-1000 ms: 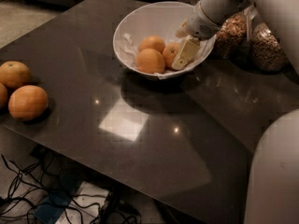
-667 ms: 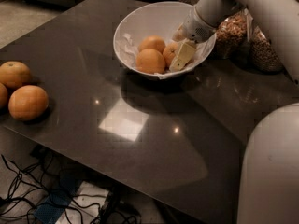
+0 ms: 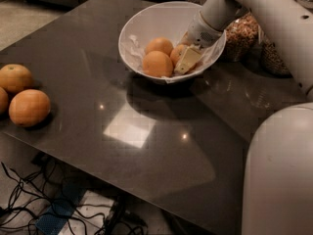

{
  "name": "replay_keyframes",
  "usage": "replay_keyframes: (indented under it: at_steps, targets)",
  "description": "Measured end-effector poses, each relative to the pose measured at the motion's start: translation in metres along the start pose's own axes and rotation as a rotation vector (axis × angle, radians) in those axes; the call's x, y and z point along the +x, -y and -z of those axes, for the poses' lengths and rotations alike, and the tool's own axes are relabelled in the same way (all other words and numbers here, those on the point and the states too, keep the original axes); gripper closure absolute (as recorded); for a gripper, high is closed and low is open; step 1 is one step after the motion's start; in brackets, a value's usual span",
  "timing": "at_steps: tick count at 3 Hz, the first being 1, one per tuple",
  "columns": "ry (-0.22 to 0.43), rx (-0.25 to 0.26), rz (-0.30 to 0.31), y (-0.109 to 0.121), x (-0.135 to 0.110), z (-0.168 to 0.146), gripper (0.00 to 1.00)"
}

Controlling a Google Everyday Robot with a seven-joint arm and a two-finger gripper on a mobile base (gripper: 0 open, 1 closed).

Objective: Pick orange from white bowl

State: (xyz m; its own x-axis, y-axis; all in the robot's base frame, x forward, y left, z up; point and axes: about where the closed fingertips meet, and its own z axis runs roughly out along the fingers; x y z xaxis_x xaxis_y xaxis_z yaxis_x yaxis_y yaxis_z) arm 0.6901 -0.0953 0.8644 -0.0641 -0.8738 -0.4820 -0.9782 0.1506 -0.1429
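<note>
The gripper [image 3: 188, 60] has sunk a touch deeper into the white bowl [image 3: 146, 13] over the last second, sliding toward 9 o'clock, so its pale tip now lies against the orange [image 3: 176, 54] at the 3 o'clock side of the bowl. The arm [image 3: 254, 9] has swung with it, and the robot's body [image 3: 279, 175] fills more of the 4 o'clock corner than it did. None of the fruit has shifted: the back orange [image 3: 159, 45] at 12 o'clock in the bowl and the front orange [image 3: 157, 64] at 6 o'clock sit just as they did. To me that reads as the reach closing on its target with the lift not yet begun, since the orange is down in the bowl on the crumpled paper [image 3: 134, 40].

The jaws stand open, but how far, and whether they are moving, I cannot tell; the wrist partly covers them from where I look. The orange beside the gripper shows only its 9 o'clock half, and it is probably the one being picked, though no stem mark can be made out on any of the three. Behind the arm, at 2 o'clock on the table [image 3: 146, 151], the jars [image 3: 240, 38] of something grainy are half covered. Well apart, at the table's 9 o'clock edge, lie the loose oranges [image 3: 29, 107], one of them cut off by the frame. Tangled cables [image 3: 19, 199] run on the floor at 7 o'clock, below the table edge
</note>
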Motion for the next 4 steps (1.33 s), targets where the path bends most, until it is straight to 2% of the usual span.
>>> replay_keyframes:
  at_steps: [2,3,4]
  targets:
    - [0.026,-0.004,0.001,-0.001,-0.001,0.002,0.88]
    - [0.124,0.022,0.026,-0.006,-0.012,0.033,1.00]
    - [0.233,0.055,0.064,-0.014,-0.023,0.069,1.00]
